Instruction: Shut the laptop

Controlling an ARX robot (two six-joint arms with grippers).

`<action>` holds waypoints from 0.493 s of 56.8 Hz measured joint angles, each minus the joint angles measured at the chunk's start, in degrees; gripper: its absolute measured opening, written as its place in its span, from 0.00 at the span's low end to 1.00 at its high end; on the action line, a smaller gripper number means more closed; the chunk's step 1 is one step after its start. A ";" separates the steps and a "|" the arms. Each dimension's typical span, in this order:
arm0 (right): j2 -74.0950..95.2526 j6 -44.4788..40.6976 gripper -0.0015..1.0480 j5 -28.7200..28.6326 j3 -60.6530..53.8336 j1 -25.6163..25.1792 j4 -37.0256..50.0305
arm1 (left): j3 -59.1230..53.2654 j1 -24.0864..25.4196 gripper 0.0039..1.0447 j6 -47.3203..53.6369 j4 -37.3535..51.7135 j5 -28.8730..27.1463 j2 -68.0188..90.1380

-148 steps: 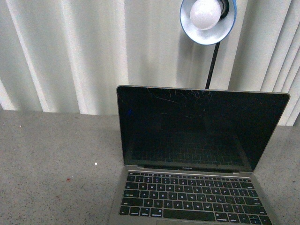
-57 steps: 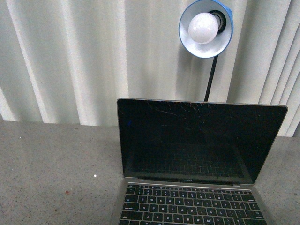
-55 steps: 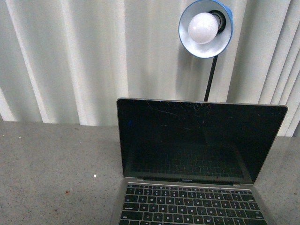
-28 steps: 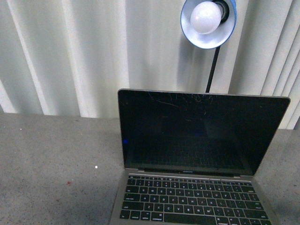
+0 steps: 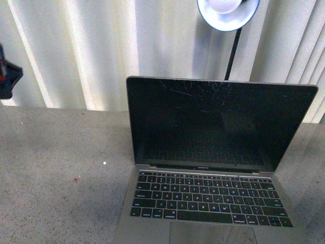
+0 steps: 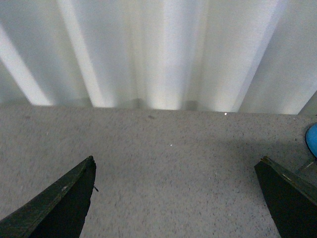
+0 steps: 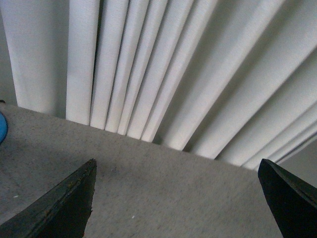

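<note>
One slim silver-grey metal laptop [image 5: 213, 173] stands open before the blue round-shaded lamp [image 5: 228, 12]. Newly in view, well left of the lamp: a dark part [image 5: 7, 76], likely the left arm. Both the left gripper [image 6: 176, 159] and right gripper [image 7: 177, 161] gape empty; closing unstarted.

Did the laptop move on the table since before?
No. The laptop sits just as close to the white speck on the table; only the view shifted.
</note>
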 joint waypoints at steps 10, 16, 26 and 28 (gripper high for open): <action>8.17 -9.88 0.93 -4.68 11.19 1.79 -4.72 | 10.84 -2.78 0.94 8.15 -5.44 3.63 5.20; 11.63 -14.95 0.93 -8.70 16.06 3.34 -7.37 | 16.72 -4.55 0.94 14.16 -9.20 5.33 7.80; 15.74 -24.94 0.93 -15.72 24.39 6.25 -12.48 | 25.14 -6.93 0.94 25.05 -16.79 7.45 11.67; 16.28 -26.08 0.93 -16.70 26.01 6.71 -14.05 | 27.04 -7.28 0.94 27.34 -18.27 7.93 12.59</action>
